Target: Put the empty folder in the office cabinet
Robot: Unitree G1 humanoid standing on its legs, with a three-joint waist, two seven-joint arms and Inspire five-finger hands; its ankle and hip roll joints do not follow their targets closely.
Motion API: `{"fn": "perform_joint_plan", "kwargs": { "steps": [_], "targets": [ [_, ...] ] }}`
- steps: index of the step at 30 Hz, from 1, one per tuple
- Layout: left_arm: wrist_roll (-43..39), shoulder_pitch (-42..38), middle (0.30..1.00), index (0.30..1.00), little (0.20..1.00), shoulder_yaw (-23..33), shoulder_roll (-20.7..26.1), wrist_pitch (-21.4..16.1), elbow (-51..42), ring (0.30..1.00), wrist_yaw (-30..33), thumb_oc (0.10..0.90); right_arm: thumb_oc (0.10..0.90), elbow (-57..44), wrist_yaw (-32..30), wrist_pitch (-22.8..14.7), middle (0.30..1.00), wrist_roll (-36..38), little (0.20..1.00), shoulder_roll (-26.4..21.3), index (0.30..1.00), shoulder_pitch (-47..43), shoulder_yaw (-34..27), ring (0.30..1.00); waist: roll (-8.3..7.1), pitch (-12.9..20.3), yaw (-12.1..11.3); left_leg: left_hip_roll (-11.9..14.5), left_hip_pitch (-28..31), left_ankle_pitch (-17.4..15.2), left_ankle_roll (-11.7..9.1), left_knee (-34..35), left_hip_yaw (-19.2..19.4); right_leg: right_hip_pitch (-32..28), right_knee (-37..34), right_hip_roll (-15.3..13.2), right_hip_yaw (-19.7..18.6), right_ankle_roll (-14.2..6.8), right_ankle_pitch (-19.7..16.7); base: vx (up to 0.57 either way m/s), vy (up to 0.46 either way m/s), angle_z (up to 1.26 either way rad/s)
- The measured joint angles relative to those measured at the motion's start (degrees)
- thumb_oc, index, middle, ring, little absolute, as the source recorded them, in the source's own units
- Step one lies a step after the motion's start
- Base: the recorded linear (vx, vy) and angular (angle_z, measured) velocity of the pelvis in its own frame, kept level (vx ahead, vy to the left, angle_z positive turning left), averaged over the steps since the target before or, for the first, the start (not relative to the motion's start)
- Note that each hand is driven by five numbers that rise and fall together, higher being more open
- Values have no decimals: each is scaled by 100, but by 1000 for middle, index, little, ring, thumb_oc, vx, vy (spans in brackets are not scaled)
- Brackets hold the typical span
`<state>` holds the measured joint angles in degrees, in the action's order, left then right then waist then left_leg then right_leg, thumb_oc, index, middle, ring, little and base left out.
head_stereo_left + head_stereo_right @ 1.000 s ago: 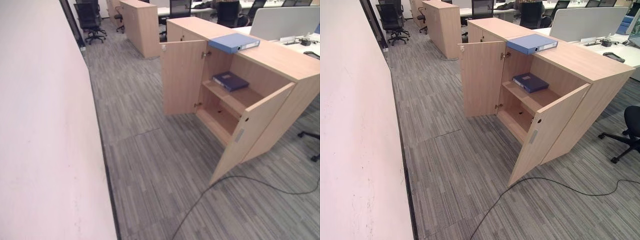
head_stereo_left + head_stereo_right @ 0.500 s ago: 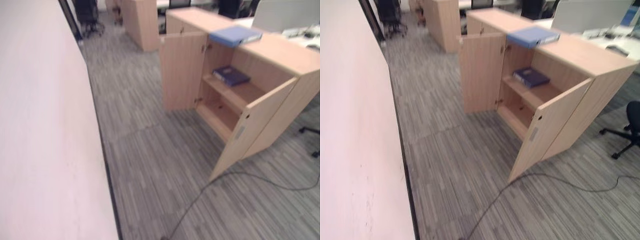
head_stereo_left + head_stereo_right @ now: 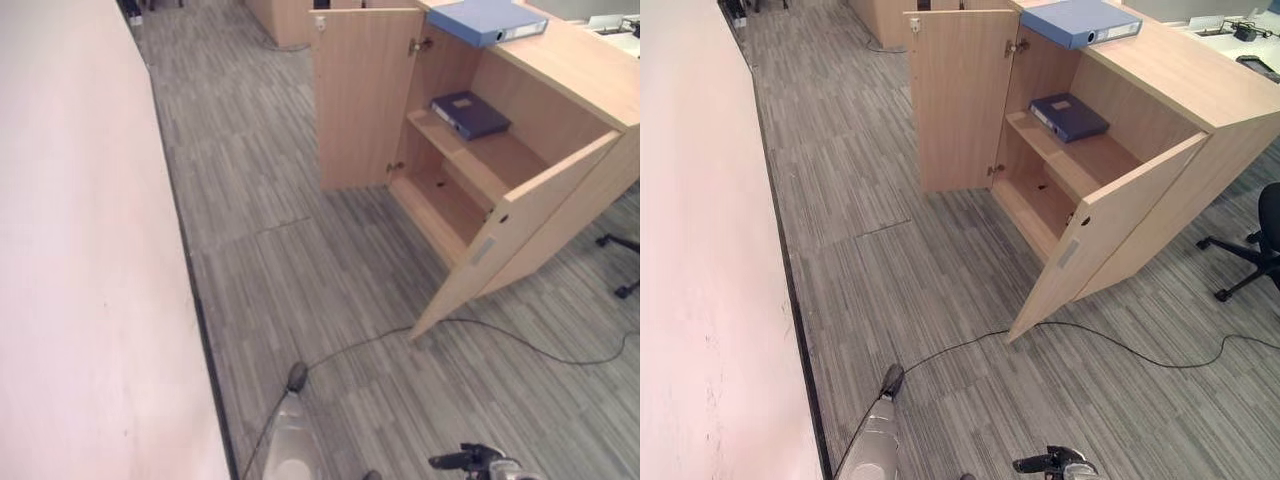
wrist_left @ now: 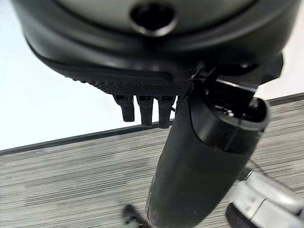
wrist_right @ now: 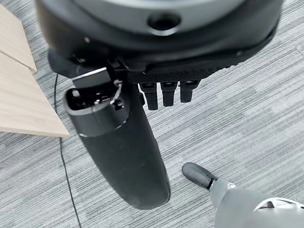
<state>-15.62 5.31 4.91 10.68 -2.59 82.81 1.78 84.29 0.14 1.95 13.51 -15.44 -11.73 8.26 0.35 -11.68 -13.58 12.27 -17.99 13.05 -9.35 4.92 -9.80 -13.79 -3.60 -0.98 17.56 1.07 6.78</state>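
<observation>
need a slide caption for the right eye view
Open office cabinet with a dark blue folder on its shelf and a light blue binder on top.

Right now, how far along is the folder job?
Done: both cabinet doors stand open. In hand: nothing; the left hand and right hand hang open over the carpet. Left: the light blue folder lies on the cabinet top; a dark folder occupies the shelf.

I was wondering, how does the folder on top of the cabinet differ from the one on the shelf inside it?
The folder on top of the cabinet is light blue; the folder on the shelf is dark navy. The top one looks thicker and larger, with a white label on its spine, while the shelf one is slimmer with a small pale label on its cover. The top one overhangs the cabinet's edge; the other sits inside. Both lie flat.
</observation>
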Motion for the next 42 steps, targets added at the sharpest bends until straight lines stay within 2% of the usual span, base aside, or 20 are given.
{"fn": "perform_joint_plan", "kwargs": {
  "steps": [3,4,5,6,7,14,16,18,19,20,27,29,31,32,34,35,37,39,40,42],
  "targets": [
    [9,130,900,900,900,32,-87,17,213,900,-17,800,800,49,47,-16,900,-4,900,-12,900,297,20,900,253,414,-96,-24,164,-148,70,-76,46,-106,-168,-116,-284,-395,194,270,298,-65],
    [12,271,900,900,900,-5,-131,12,203,900,1,800,800,183,111,7,900,-5,900,-20,900,323,103,900,371,519,-73,-29,339,59,37,-49,84,-267,-131,-241,-420,-721,224,330,373,-50],
    [23,220,900,900,900,-4,-51,20,212,900,3,800,800,170,120,16,900,-16,900,105,900,413,114,900,157,526,-71,-231,347,229,49,-129,307,-298,-120,-517,-391,-791,250,362,472,-38],
    [27,197,900,900,900,-11,80,3,179,900,3,800,800,198,130,30,900,-99,900,341,900,471,129,900,-201,669,-90,-540,389,154,268,-81,510,-200,-1,-848,-299,-772,222,162,235,-5],
    [31,105,900,900,900,-14,166,-6,114,900,-4,800,800,174,169,63,900,-173,900,472,900,486,124,900,-354,716,-50,-696,415,139,418,-60,578,-145,108,-999,-199,-761,62,213,316,0],
    [90,-553,900,900,900,-461,474,-204,-463,900,5,800,800,63,230,60,900,-221,900,740,900,257,143,900,-663,841,-89,-1443,645,-350,933,-84,655,-42,860,-1704,456,-1211,-953,185,307,19],
    [170,-686,900,900,900,-618,476,-146,-389,900,8,800,800,-99,211,74,900,-225,900,630,900,328,132,900,-649,861,-36,-1591,742,-461,1076,-129,603,-46,1365,-1958,670,-1342,-1085,159,260,47],
    [252,-478,900,900,900,-841,525,-125,-415,900,13,800,800,-91,114,84,900,-293,900,556,900,324,168,900,-752,1060,-174,-1975,893,-634,1388,-159,603,142,1932,-2489,724,-1382,-1465,301,385,26],
    [261,-463,900,900,900,-841,536,-105,-373,900,11,800,800,-162,108,88,900,-336,900,560,900,267,163,900,-758,1065,-184,-2062,919,-716,1547,-168,556,156,1930,-2507,734,-1398,-1496,392,365,29],
    [285,-440,900,900,900,-871,546,-93,-248,900,14,800,800,-244,108,107,900,-396,900,567,900,293,166,900,-799,1105,-216,-2220,979,-771,1661,-191,538,47,1885,-2622,911,-1411,-1862,241,182,21],
    [304,-282,900,900,900,-986,609,-20,-177,900,9,800,800,-291,116,101,900,-431,900,611,900,92,218,900,-699,1121,-429,-2685,1215,-1044,2019,-331,595,109,2180,-3204,1059,-1471,-2527,186,237,3],
    [357,-203,900,900,900,-959,585,17,-139,900,15,800,800,-404,104,77,900,-426,900,598,900,102,231,900,-576,1131,-360,-2767,1367,-1113,2119,-405,592,203,2688,-3426,1004,-1359,-2620,152,195,3],
    [424,-152,900,900,900,-990,610,19,-124,900,19,800,800,-490,109,85,900,-428,900,591,900,171,320,900,-477,1155,-367,-2764,1525,-1191,2147,-392,652,454,3002,-3547,966,-1532,-2470,147,160,-18],
    [466,-144,900,900,900,-1041,616,19,-134,900,28,800,800,-533,110,95,900,-428,900,572,900,190,398,900,-439,1148,-364,-2758,1579,-1226,2221,-405,651,687,3038,-3503,935,-1635,-2347,107,112,-35],
    [472,-61,900,900,900,-1154,545,28,-183,900,24,800,800,-530,102,82,900,-426,900,513,900,187,416,900,-152,1096,-263,-2534,1771,-1234,2226,-356,638,1002,3029,-3133,995,-1580,-1389,60,54,-29],
    [468,-5,900,900,900,-1182,487,13,-187,900,24,800,800,-534,126,74,900,-425,900,434,900,200,446,900,124,1060,-85,-2249,1827,-1248,2193,-394,672,1687,3207,-2527,761,-1550,-603,97,62,-15],
    [465,11,900,900,900,-1101,488,11,-180,900,19,800,800,-577,109,77,900,-404,900,400,900,225,552,900,256,872,135,-2091,1958,-1229,2020,-431,635,2426,3188,-1846,614,-1650,-461,169,6,-29],
    [468,26,900,900,900,-731,446,25,-178,900,44,800,800,-794,107,-24,900,-372,900,319,900,127,734,900,77,519,355,-2108,2051,-1497,1921,-571,799,3411,2654,-1100,546,-1637,-693,250,-66,-33],
    [474,-10,900,900,900,-459,461,16,-143,900,35,800,800,-965,144,-98,900,-214,900,351,900,154,539,900,-220,362,485,-2227,2152,-1557,1986,-606,763,3791,1714,-725,806,-1723,-1070,213,-93,12],
    [488,-107,900,900,900,-263,496,5,-145,900,-7,800,800,-1001,197,-136,900,-152,900,457,900,112,322,900,-467,219,526,-2401,2271,-1548,1923,-612,647,3936,1177,-588,1074,-1600,-1240,230,-50,59]
  ]
}}
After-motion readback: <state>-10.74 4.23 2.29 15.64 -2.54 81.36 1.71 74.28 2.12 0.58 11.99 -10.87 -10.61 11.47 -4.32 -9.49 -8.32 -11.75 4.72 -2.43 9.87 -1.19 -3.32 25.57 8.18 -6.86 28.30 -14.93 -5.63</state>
